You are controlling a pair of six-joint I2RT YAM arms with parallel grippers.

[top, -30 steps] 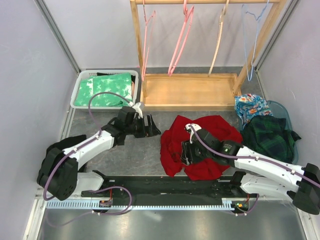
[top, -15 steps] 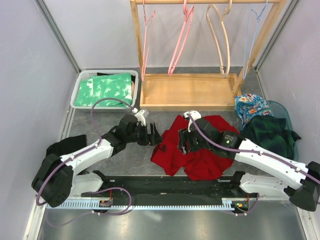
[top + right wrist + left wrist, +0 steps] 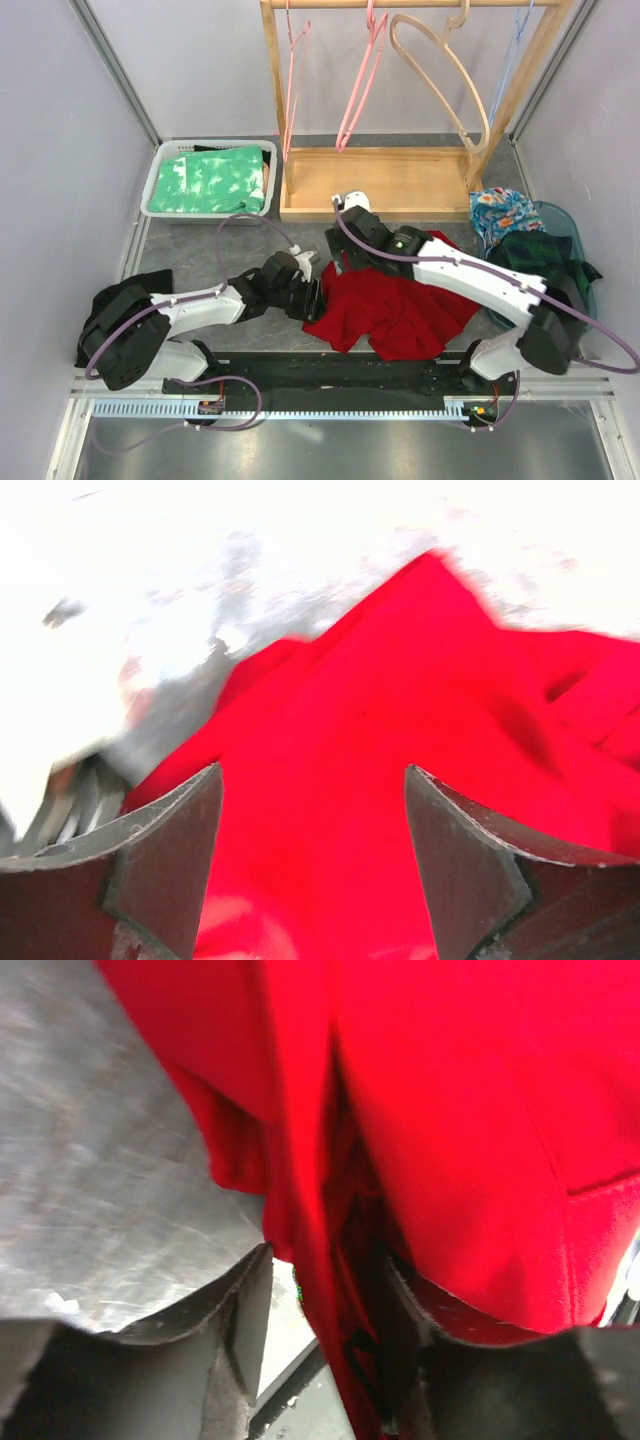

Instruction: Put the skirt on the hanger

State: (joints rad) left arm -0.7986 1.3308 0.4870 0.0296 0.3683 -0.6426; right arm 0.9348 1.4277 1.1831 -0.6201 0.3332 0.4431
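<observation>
One thin fold of skirt [image 3: 450, 1110] sat between left gripper [image 3: 322, 1272] fingers, not yet clamped; right gripper [image 3: 312, 790] gaped empty. Risk: shallow pinch slipping on lift.

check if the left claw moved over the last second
Yes. The left claw has moved right and toward the table's near edge, away from the white basket, and now sits at the left edge of the red skirt.

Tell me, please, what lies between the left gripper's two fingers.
A fold of the red skirt lies between the fingers of the open left gripper, as the left wrist view shows.
</observation>
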